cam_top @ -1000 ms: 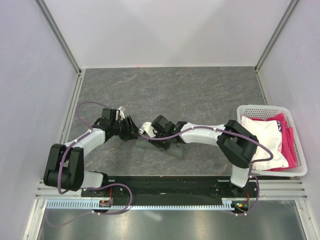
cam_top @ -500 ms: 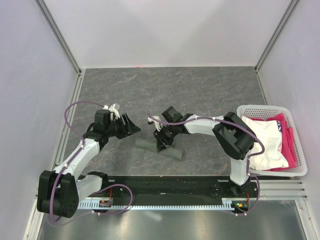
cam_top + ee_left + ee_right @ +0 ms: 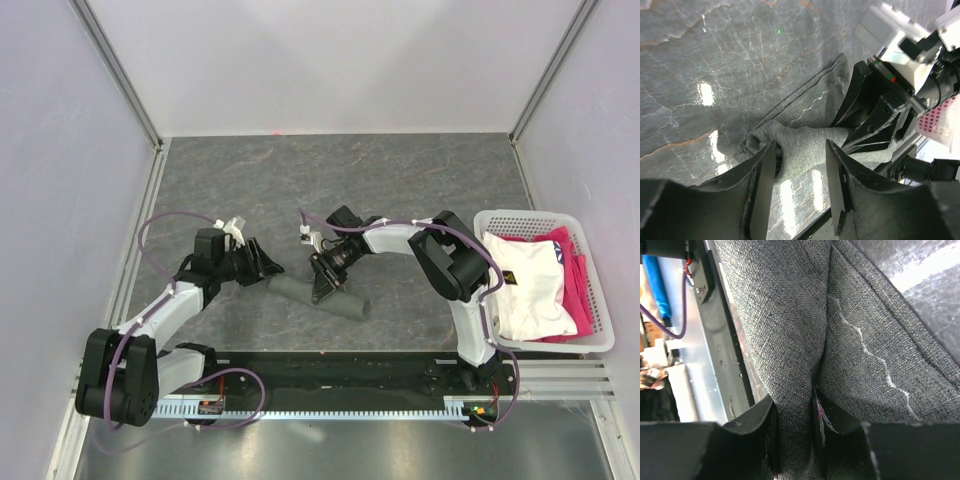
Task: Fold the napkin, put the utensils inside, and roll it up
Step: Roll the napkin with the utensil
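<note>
The napkin (image 3: 318, 297) lies rolled into a short dark grey tube on the table in front of the arm bases. My right gripper (image 3: 325, 283) comes down on the middle of the roll. In the right wrist view it (image 3: 795, 405) is shut on a ridge of the grey cloth (image 3: 790, 340), whose pale stitched hem shows. My left gripper (image 3: 268, 266) is at the roll's left end. In the left wrist view it (image 3: 801, 150) is open, its tips on either side of the napkin's end (image 3: 810, 137). The utensils are hidden.
A white plastic basket (image 3: 530, 215) stands at the right edge and holds a white fabric (image 3: 530, 285) and a pink fabric (image 3: 575, 290). Pale walls close the table in at the back and both sides. A black rail (image 3: 340, 370) runs along the near edge.
The left arm swung its elbow outward; its jaws widened, then narrowed a little at the roll's left end. The right wrist turned over the roll and kept its hold.
</note>
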You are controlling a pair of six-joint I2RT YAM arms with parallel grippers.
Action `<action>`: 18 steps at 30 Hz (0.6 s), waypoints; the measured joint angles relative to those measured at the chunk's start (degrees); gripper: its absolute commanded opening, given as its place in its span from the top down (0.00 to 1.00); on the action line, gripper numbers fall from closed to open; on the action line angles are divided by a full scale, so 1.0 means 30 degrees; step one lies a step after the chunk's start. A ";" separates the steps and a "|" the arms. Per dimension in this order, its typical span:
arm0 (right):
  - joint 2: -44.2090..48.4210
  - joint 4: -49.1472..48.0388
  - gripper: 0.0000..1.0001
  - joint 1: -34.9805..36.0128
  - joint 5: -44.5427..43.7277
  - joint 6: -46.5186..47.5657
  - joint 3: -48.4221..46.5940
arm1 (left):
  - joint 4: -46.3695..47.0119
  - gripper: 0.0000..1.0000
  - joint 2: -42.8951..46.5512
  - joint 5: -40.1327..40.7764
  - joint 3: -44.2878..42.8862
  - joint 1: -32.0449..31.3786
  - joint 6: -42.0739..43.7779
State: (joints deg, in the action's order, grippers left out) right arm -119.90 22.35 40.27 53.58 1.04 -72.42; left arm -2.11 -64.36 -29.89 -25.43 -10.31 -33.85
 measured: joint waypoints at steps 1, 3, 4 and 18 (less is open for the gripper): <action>-0.0095 0.0087 0.67 -0.0022 0.0146 0.0000 -0.0058 | 0.0197 0.55 -0.0219 -0.0095 0.0073 -0.0029 0.0000; -0.0284 0.0306 0.67 -0.0073 0.0401 -0.0007 -0.0204 | 0.0495 0.59 -0.0627 -0.0153 0.0160 -0.0058 0.0000; -0.0357 0.0401 0.66 -0.0095 0.0503 0.0000 -0.0270 | 0.0707 0.64 -0.0874 -0.0175 0.0182 -0.0066 -0.0007; -0.0663 0.2004 0.45 -0.0124 0.0627 -0.0073 -0.1188 | 0.2055 0.96 -0.3825 -0.0219 0.0175 -0.0146 -0.0058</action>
State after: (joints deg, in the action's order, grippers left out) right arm -121.89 28.36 39.90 55.46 0.82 -75.99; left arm 4.05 -75.83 -30.55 -24.91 -10.74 -34.02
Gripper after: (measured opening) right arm 0.476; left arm 0.085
